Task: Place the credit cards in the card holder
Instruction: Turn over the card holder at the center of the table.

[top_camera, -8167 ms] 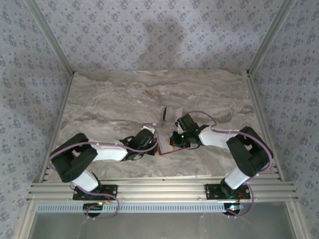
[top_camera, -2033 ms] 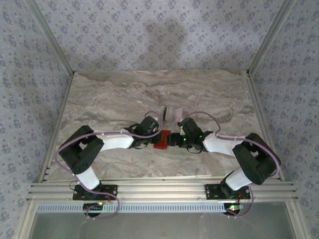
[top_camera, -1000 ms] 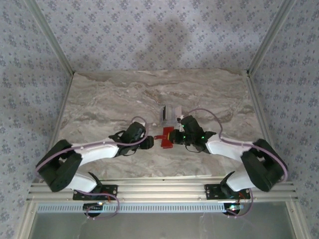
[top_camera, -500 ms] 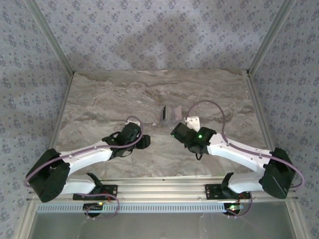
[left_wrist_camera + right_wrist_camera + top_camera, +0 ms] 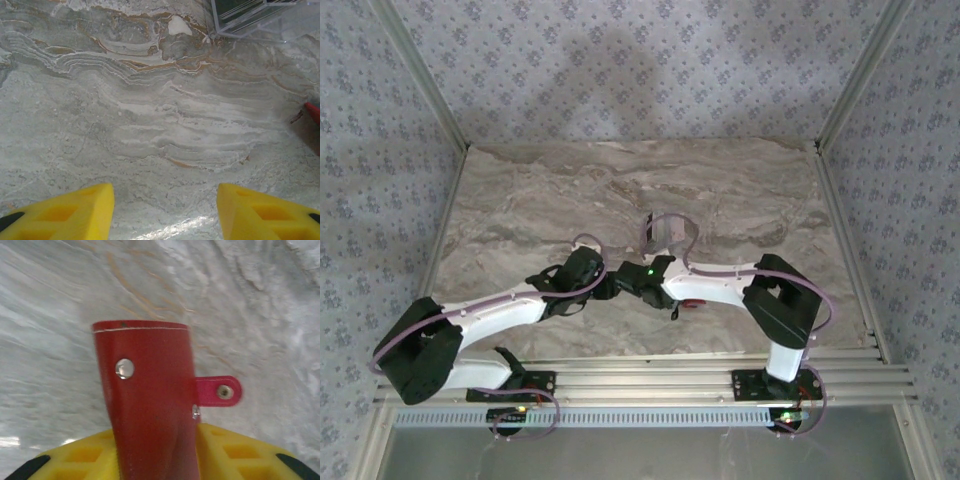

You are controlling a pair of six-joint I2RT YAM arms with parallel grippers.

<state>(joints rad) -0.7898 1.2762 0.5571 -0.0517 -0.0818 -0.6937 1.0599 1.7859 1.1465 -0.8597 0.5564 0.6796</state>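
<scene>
Left arm bent sharply at the elbow, forearm reaching toward table centre. Left gripper (image 5: 165, 200) spread wide, nothing between, only marble table (image 5: 150, 110) below. On the right: folded sharply at the elbow, forearm angled inward, wrist close to the left's. Sitting between the right gripper (image 5: 155, 445) fingers: red card holder (image 5: 145, 375), snap tab sticking out sideways. Can't tell whether clamped or loose. Stacked in a clear box (image 5: 280, 25) just beyond: credit cards (image 5: 240, 7).
</scene>
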